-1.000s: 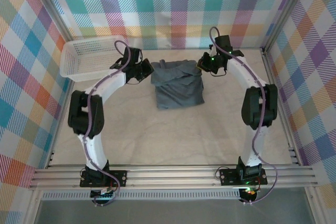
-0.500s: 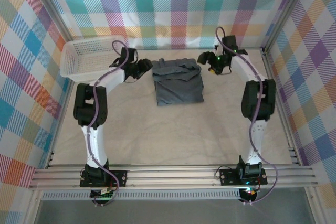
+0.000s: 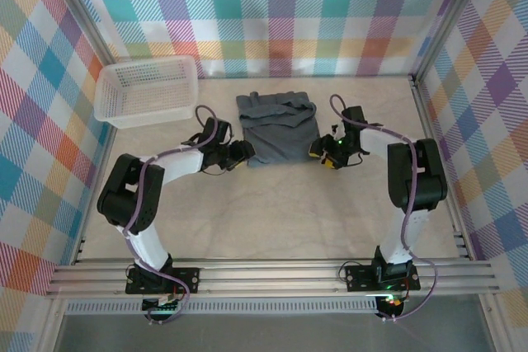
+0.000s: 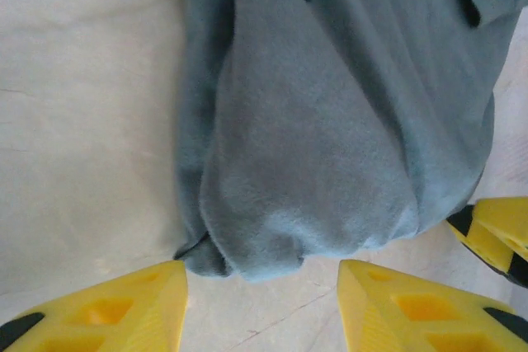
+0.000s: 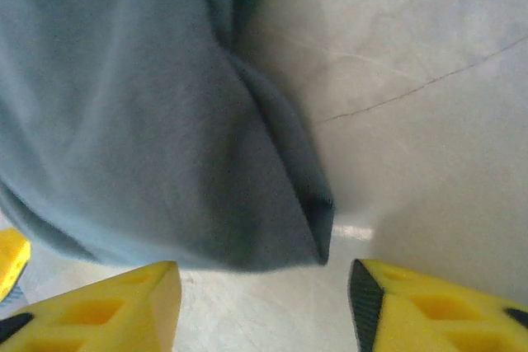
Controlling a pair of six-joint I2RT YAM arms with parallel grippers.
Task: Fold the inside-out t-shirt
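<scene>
Right of basket (image 3: 147, 92), t-shirt (image 3: 279, 125) seemingly folded.

Slate blue-grey t-shirt (image 3: 278, 131) lies folded into a rough rectangle; far edge bunched and wrinkled.

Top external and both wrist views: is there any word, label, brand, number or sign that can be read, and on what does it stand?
None can be read.
The dark slate blue-grey cloth t-shirt is plain.
The white plastic lattice basket bears no label.
</scene>
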